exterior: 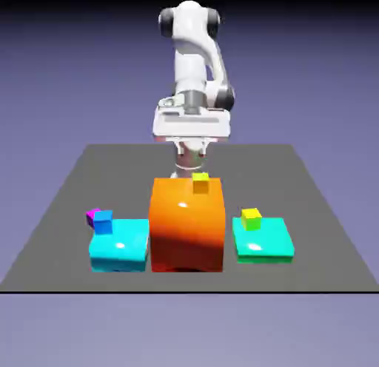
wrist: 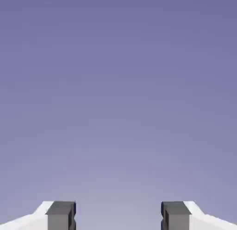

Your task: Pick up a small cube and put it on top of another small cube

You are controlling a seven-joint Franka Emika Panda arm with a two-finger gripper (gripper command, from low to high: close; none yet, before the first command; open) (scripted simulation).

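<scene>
1. The pincer point(wrist: 118, 216) is wide apart, with nothing between its two grey fingertips; the hand view shows only the plain blue-violet backdrop point(wrist: 118, 85) beyond them.
2. The white jointed robot arm point(exterior: 190, 58) stands at the far side of the dark grey, flat table point(exterior: 222, 158), its hand raised above the surface.
3. The tiny magenta-purple cube point(exterior: 92, 216) lies toward the exterior view's left, behind a small blue cube point(exterior: 103, 223) that partly hides it; whether the two touch, I cannot tell.
4. The blue cube sits on the far part of a low, glossy cyan block point(exterior: 120, 243).
5. In the middle stands a large, glossy orange block point(exterior: 186, 232), with a small yellow cube point(exterior: 200, 182) near its far edge.
6. On the exterior view's right, a small yellow-green cube point(exterior: 252, 219) sits on a flat, glossy turquoise-green block point(exterior: 268, 240).
</scene>
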